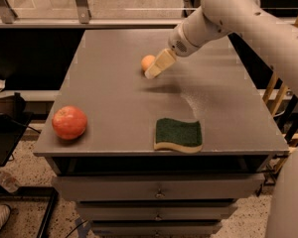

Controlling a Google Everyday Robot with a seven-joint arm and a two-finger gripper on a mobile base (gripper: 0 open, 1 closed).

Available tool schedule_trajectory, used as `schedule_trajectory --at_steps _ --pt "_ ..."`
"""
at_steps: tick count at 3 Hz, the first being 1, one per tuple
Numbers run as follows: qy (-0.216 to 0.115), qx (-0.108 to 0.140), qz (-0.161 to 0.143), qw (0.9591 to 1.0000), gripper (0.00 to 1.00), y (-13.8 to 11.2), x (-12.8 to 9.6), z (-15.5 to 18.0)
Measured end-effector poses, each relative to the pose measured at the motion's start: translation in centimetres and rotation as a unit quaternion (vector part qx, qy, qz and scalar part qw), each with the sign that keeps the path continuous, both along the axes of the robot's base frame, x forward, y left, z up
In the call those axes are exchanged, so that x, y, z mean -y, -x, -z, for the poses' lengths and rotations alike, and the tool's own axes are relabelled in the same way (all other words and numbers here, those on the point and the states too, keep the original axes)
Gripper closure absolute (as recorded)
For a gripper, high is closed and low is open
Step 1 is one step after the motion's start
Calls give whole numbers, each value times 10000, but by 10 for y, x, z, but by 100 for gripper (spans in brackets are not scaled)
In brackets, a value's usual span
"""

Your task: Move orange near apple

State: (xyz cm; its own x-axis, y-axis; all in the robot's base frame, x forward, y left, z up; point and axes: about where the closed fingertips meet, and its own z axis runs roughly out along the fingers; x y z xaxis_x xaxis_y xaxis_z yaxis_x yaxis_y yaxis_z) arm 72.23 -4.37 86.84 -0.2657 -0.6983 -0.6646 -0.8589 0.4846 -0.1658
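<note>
Plainly, the orange (147,61) lies on the bench (109,88) right at the tip of the jaws, on the side away from the arm (238,14). The jaws hang low over the far half of the bench.

I judge the orange light and firm, with only a little give. Its matte skin should offer fair purchase, but being round it will roll at the slightest nudge from one side. The sound hold is across its widest middle, with the jaws coming down on either side and low enough that it cannot squirt out. Gentle pressure should do.

The apple (69,122) sits well apart from the jaws, close to the bench's edge at the corner diagonally opposite the arm. It too could roll, so the orange is better set down beside it than against it. A green sponge (179,134) lies apart from the jaws towards the front edge, and I judge it off the straight line to the apple.

Several things cannot be made out. The jaws show as one pale block seen side-on, so I cannot tell whether they are spread or pressed together. Their tip covers the orange's edge, so touching or merely beside is also unclear. The arm is cut off at the picture's edge.
</note>
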Motion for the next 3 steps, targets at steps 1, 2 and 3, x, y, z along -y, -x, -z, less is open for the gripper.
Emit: schedule_trajectory --at_steps 1,2,3 --pt "9 -69 -71 10000 0 -3 -7 6" --pt "18 -98 -130 9999 18 -3 -12 9" --pt "70 -124 -192 9997 41 -4 -16 12"
